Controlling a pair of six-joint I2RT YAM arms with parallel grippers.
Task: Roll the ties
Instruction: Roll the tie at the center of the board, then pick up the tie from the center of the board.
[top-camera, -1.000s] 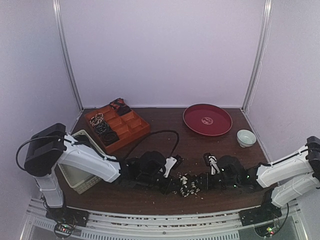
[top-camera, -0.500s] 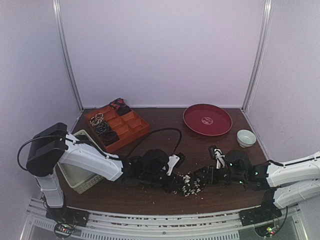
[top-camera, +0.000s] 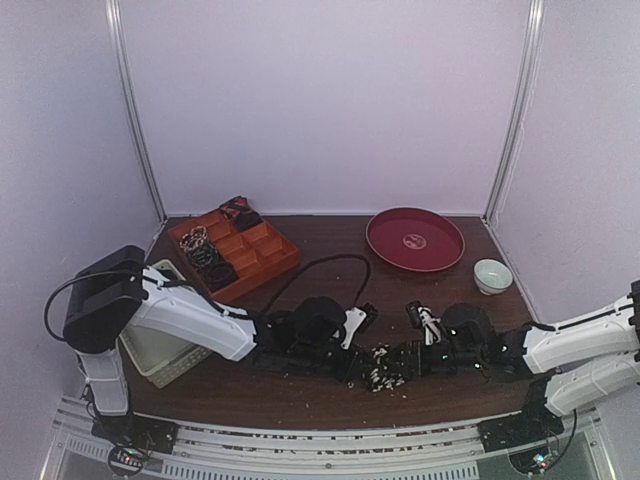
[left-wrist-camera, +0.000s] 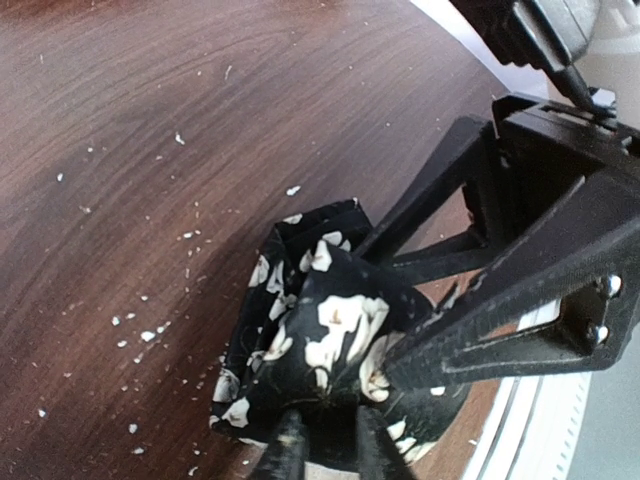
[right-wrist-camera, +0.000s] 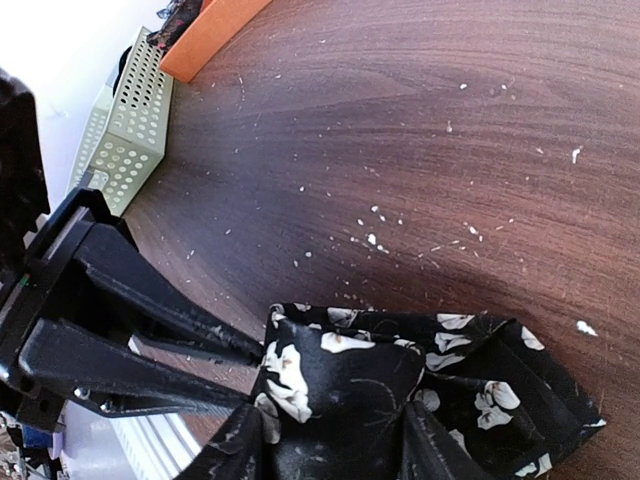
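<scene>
Black white-flowered fabric tie (left-wrist-camera: 320, 330) bunched on dark wooden table (left-wrist-camera: 150, 150). Left gripper (left-wrist-camera: 325, 450) pinched on it. Right gripper (right-wrist-camera: 330, 445) fingers straddle same bundle; clamped or not, can't tell.

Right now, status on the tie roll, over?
Left fingers pinched shut on the patterned tie. Right fingers straddle it, grip unclear. Tie in a loose bundle. White flecks on table nearby.

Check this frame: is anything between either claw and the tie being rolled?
Nothing visible is. The left claw pinches the black floral tie, and the right claw straddles the same bundle from the opposite side.
</scene>
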